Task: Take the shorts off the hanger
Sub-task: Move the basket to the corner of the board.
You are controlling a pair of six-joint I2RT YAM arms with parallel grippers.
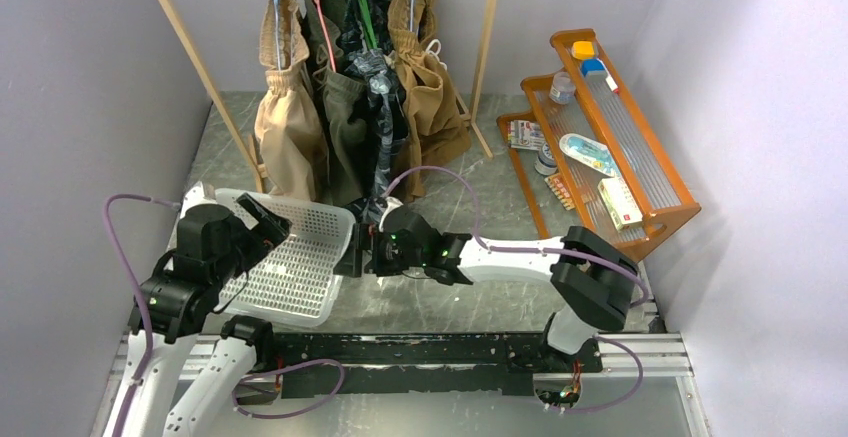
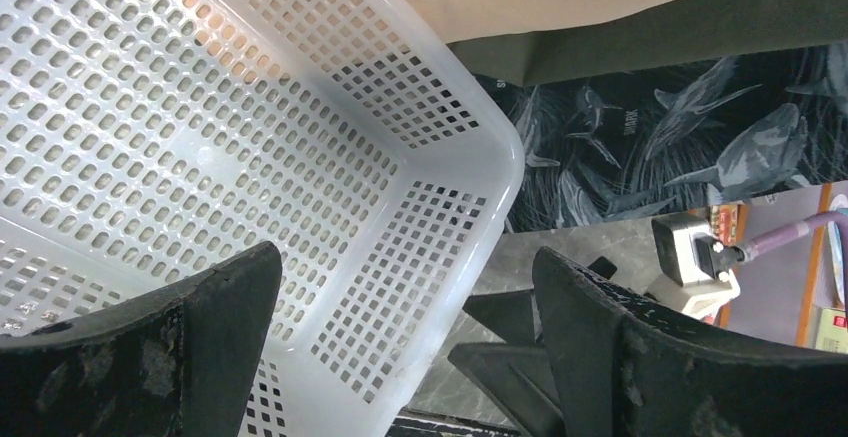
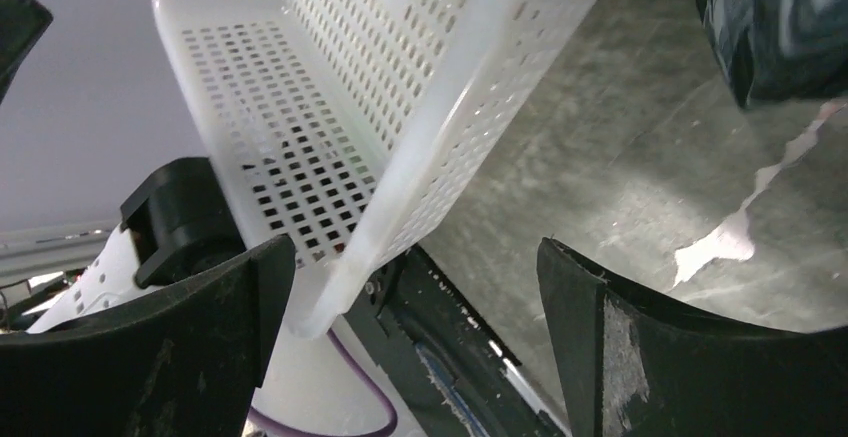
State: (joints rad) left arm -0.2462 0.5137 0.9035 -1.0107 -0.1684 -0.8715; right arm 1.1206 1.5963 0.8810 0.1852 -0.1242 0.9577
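My left claw (image 2: pixel 407 267) gapes wide above the white basket (image 2: pixel 200 157), gripping nothing. My right claw (image 3: pixel 415 247) is spread just as wide at the basket's right rim, also holding nothing. Inside the basket I see only perforated floor. It sits on the worktop (image 1: pixel 490 192). Just beyond it, the shorts (image 1: pixel 345 127), four pairs, hang from the far rack (image 1: pixel 200 72).

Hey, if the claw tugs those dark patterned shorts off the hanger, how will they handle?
Probably floppy: the dark patterned shorts hang in limp folds. Likely light, since the fabric looks thin. They may snag on the green hanger.
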